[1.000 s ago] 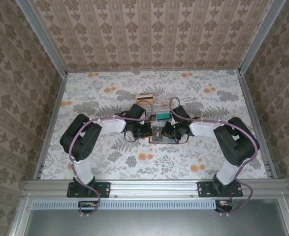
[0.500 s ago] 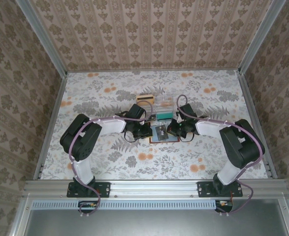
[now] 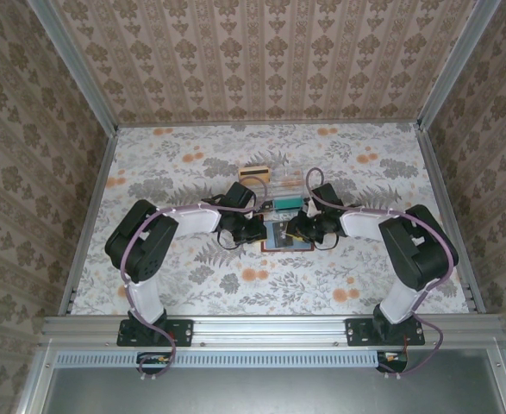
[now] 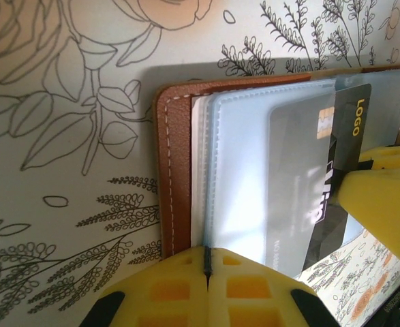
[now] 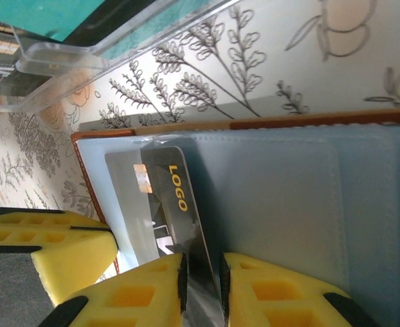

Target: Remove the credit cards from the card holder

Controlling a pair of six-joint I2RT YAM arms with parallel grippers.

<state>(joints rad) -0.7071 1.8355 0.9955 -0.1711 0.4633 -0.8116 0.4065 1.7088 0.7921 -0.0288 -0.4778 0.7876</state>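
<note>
Overhead, card holder (image 3: 285,247) tiny — closer, card (image 5: 165,218) (LOGO) legible

Clear plastic box (image 3: 284,183) on floral table cover (image 3: 192,164); tan block (image 3: 254,172) just beside it.

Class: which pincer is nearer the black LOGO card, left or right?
Right. The right pincer straddles the black LOGO card, one finger each side. The left pincer, shut, sits at the edge of the card holder, short of the card.
</note>
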